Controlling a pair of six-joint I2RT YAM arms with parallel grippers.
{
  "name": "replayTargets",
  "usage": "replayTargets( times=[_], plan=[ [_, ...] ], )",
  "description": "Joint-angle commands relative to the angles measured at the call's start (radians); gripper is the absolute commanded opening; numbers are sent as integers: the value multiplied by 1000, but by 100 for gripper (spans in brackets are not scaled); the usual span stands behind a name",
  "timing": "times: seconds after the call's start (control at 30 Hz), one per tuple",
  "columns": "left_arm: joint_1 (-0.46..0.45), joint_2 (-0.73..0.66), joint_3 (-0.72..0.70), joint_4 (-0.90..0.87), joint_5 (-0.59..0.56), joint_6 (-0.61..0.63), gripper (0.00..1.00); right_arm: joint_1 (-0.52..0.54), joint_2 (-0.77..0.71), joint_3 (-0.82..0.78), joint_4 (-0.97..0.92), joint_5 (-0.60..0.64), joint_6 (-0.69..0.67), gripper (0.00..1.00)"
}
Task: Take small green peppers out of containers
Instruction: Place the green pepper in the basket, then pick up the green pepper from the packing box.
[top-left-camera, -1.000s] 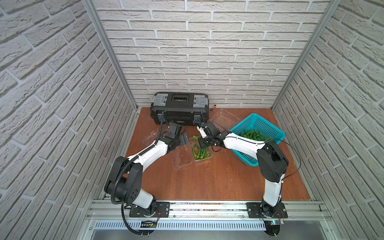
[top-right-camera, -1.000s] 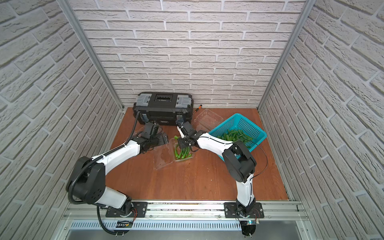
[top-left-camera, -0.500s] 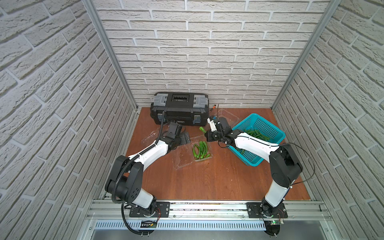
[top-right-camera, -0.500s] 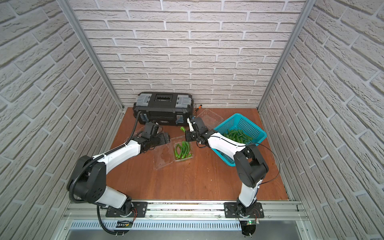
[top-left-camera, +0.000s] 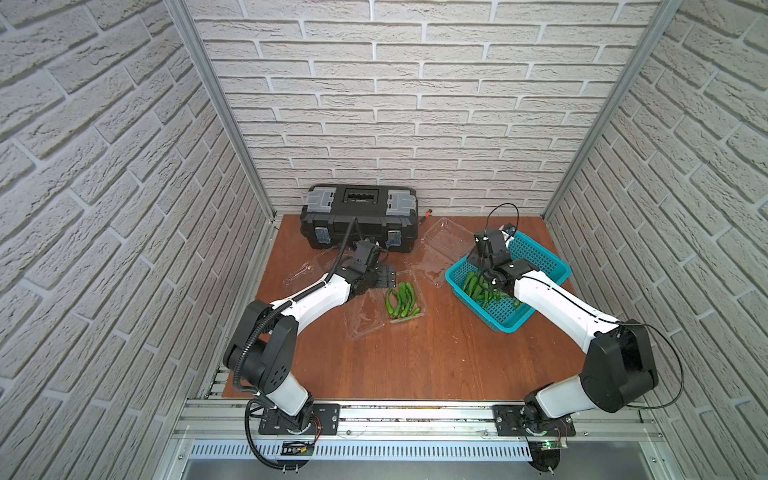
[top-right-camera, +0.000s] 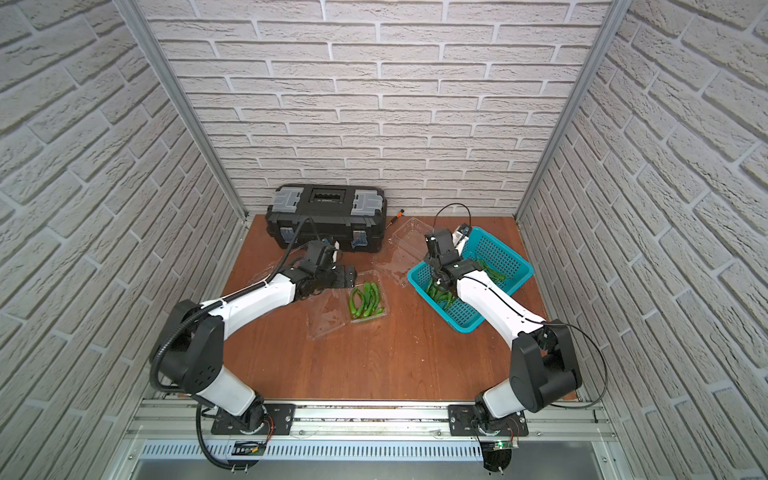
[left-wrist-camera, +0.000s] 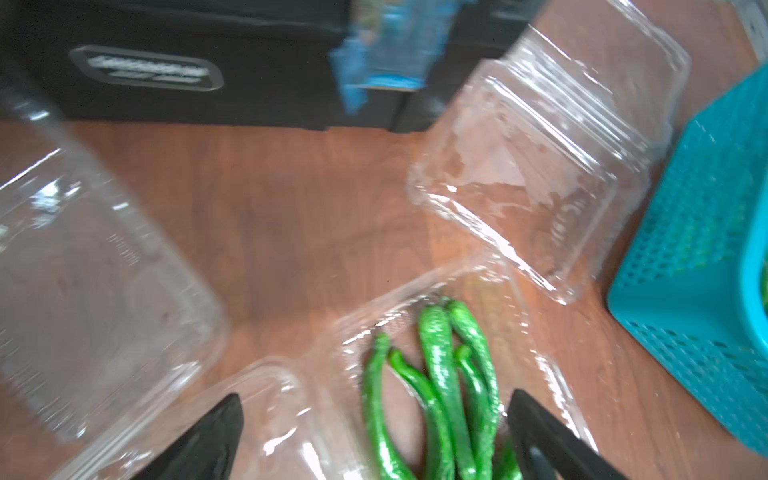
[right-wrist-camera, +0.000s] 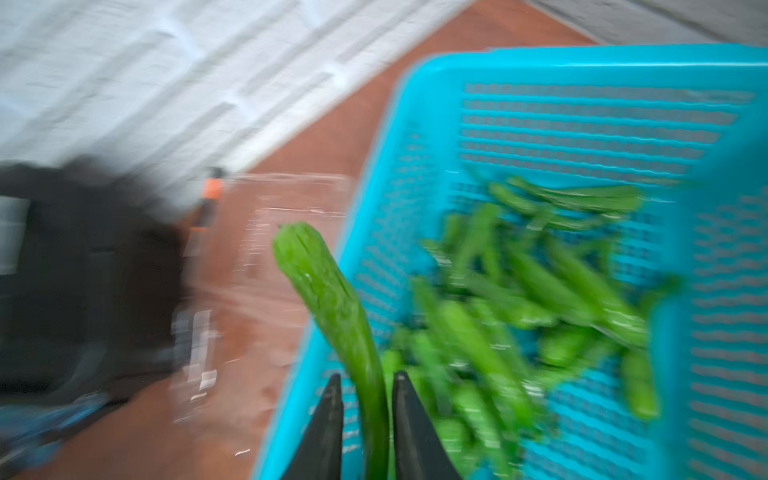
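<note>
Far box (top-left-camera: 305, 270): clear and empty, the box farthest from the basket (top-left-camera: 456, 277).
Left gripper (top-left-camera: 384, 277): fingers spread wide. It sits just beside the open box, on the side away from the basket. We read this as the arm nearer the peppers not yet taken out.
Open box (top-left-camera: 365, 316): between the far box and the basket, apart from both, lid folded flat.
Peppers (top-left-camera: 401, 300): a few lie side by side in the open box's tray, long axes near parallel. In the left wrist view they run along the fingers' reach, so a closing would squeeze across the bundle. Their hooked stem ends seem to point away from that gripper.
Near box (top-left-camera: 442, 245): empty, just beside the basket's corner.
Right gripper (right-wrist-camera: 368, 382): over the basket's corner nearest the open box, fingers narrow either side of one pepper, which we judge pinched.
Held pepper (right-wrist-camera: 328, 299): long axis carries on from the fingertips, slightly bowed. Its blunt free end points toward the near box and seems to pass the basket's rim.
Heap (top-left-camera: 482, 291): in the basket, below the right gripper.
Coming move: we judge a release onto the heap, provided the free end clears the rim.
</note>
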Motion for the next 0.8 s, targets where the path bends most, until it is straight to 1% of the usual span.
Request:
replayTargets(
  times=[0.0,0.13,0.2,0.33,0.43,0.57,0.67,0.77],
  plan=[
    [-53,54,74,-88,25,127,98,-4,12,-2,-89,48,69,27],
    [-94,113,130,-150,48,171,94,-4,24,5,-58,3,22,27],
    [-98,143,152,-178,61,182,87,-4,32,9,-45,-18,-4,27],
    [-99,194,187,-240,75,190,63,-4,40,16,-43,-30,-32,26],
    [-98,219,197,-272,70,191,49,-4,42,16,-42,-33,-47,26],
    [-100,262,221,-326,73,191,40,-4,42,11,-39,-35,-57,26],
    [-101,286,227,-346,80,191,38,-4,42,8,-36,-34,-57,26],
    [-99,300,235,-360,66,186,35,-4,40,5,-33,-35,-60,26]
  ],
)
